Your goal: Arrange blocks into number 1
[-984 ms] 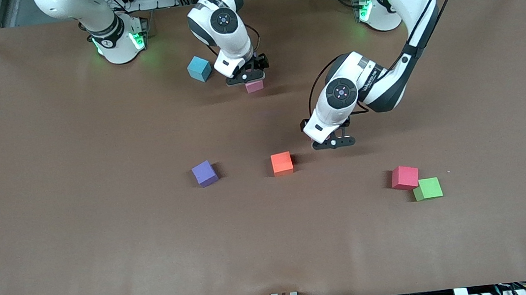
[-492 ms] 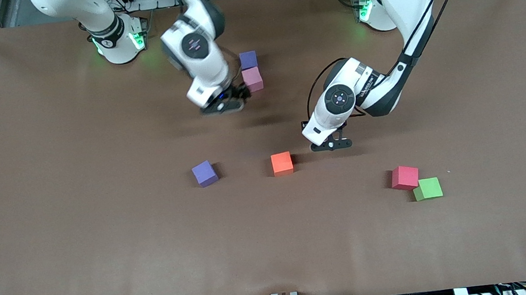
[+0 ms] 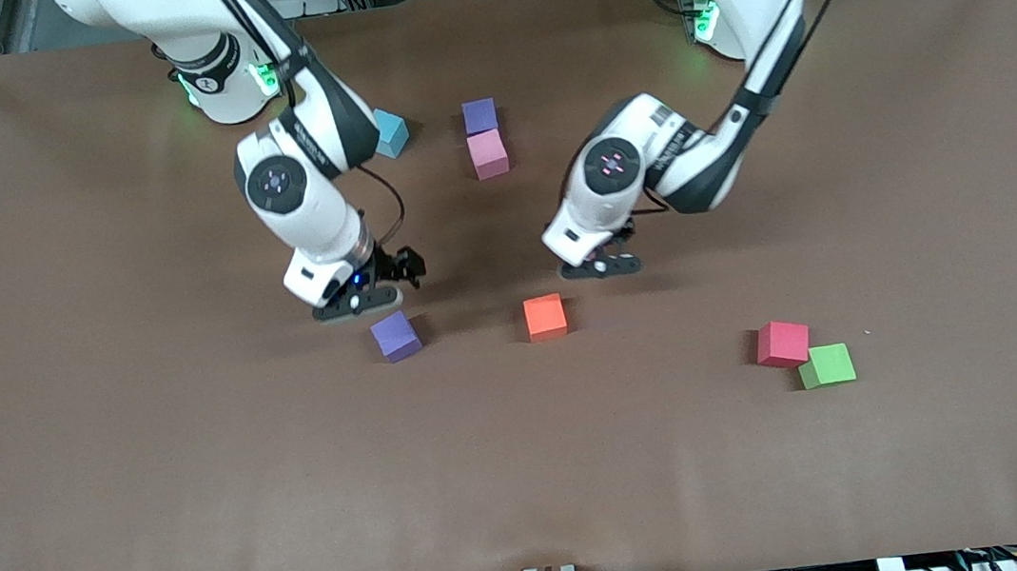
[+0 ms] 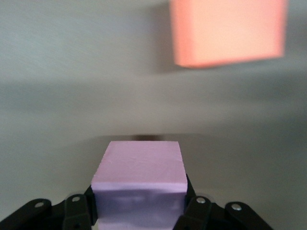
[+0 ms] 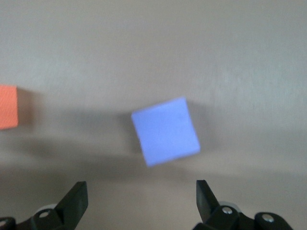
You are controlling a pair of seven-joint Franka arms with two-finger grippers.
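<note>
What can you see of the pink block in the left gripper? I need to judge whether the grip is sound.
The pink block is a small matte, foam-looking cube, pale pink to lilac, with crisp edges and no visible damage. It sits squarely between the jaws of the left gripper, which are shut on two of its sides. It seems lifted just off the table, near the orange-red block.

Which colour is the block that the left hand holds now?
Light pink block, held in the left hand; the left wrist view shows it best.

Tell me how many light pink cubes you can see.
2. One light pink cube sits on the table beside the purple cube, nearer the front camera; the second light pink cube is gripped in the left tool.
</note>
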